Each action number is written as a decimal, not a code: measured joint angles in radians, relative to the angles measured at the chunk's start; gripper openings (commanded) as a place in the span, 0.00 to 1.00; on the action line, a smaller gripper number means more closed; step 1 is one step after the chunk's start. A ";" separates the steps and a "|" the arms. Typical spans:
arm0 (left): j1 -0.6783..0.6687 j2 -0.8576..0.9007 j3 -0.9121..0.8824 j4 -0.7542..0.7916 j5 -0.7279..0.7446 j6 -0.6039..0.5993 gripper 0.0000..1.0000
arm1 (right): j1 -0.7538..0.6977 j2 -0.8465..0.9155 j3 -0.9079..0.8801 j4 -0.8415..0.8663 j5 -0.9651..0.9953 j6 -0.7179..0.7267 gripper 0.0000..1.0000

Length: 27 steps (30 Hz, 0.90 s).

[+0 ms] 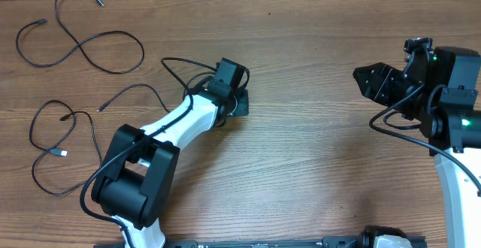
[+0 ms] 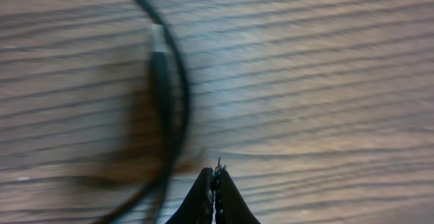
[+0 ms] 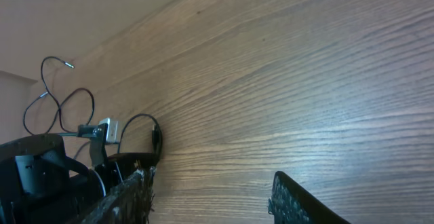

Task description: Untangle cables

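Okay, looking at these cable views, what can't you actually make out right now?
Overhead: the middle cable runs under the left arm, so its far end is hidden.
Overhead: plug ends on the top-left cable and lower-left cable are too small to identify.
Left wrist: the cable loop beside the shut left hand is blurred.
Right wrist: the open right hand is cut off by the bottom edge.

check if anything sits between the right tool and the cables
Yes: the left arm and its shut left tool lie across the straight path, with the cables beyond them. The rest of that stretch is bare table.
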<state>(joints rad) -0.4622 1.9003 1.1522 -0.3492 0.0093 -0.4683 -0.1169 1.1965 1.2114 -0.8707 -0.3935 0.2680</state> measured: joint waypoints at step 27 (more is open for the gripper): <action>0.005 0.047 0.006 -0.053 -0.116 0.055 0.04 | 0.000 0.060 0.000 0.014 -0.011 0.019 0.58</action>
<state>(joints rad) -0.4572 1.9469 1.1587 -0.4019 -0.1070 -0.4133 -0.1169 1.2568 1.2114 -0.8562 -0.4042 0.2874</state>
